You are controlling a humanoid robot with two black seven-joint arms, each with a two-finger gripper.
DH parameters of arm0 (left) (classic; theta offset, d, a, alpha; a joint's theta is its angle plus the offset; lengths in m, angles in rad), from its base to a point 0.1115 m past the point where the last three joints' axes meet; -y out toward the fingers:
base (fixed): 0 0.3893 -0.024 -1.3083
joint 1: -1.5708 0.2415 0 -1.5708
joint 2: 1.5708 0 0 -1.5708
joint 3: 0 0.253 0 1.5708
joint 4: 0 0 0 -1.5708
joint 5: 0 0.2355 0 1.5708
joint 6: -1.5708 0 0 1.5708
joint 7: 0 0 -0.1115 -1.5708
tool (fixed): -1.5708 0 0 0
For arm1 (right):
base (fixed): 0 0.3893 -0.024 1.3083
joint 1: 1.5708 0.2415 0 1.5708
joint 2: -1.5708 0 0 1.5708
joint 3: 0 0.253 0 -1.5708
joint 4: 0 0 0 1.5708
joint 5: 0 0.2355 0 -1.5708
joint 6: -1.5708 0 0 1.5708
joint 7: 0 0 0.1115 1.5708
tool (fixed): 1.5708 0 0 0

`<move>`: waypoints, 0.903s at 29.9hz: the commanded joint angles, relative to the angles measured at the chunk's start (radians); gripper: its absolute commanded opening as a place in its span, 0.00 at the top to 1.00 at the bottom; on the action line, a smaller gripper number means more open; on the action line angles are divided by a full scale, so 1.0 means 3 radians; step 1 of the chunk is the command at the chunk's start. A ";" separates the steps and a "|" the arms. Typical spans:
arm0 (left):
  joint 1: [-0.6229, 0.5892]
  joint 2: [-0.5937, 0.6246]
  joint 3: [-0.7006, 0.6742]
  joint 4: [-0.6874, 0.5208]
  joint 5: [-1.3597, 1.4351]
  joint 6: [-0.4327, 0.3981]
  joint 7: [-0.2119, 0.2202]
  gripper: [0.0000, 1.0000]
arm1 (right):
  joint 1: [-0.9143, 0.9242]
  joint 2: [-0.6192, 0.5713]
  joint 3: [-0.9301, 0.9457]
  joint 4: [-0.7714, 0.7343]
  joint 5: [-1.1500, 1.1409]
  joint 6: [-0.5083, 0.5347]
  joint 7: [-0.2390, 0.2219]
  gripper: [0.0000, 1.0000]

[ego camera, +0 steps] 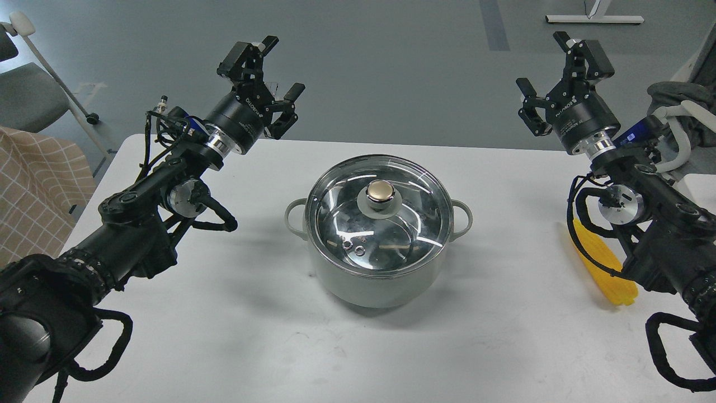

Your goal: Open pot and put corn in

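The pale grey-green pot stands in the middle of the white table, closed by a glass lid with a brass-coloured knob. Loop handles stick out on both sides. The yellow corn lies on the table at the right, partly hidden under my right arm. My left gripper is raised over the table's far left edge, open and empty. My right gripper hovers beyond the far right edge, also open and empty. Both are well away from the pot.
A chair and a checked beige cloth sit off the table's left side. Grey fabric and white tubing lie past the right edge. A desk foot rests on the floor behind.
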 commanded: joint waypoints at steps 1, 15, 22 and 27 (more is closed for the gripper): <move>0.0001 0.0005 -0.0105 0.0003 0.0003 0.0000 0.0000 0.00 | 0.0004 -0.0005 0.0000 -0.0003 0.0012 0.0000 0.0000 0.00; 0.0011 0.0046 -0.0096 0.0218 0.0008 0.0085 0.0000 0.00 | 0.0080 0.0000 -0.0021 -0.0120 0.0002 0.0000 0.0000 0.00; 0.0001 0.0026 -0.0136 0.0212 -0.0002 0.0182 0.0000 0.00 | 0.0121 0.0021 -0.0021 -0.0172 0.0002 0.0000 0.0000 0.00; 0.0001 -0.0005 -0.0147 0.0177 -0.0008 0.0264 0.0000 0.00 | 0.0111 0.0062 -0.0021 -0.0161 0.0007 0.0000 0.0000 0.00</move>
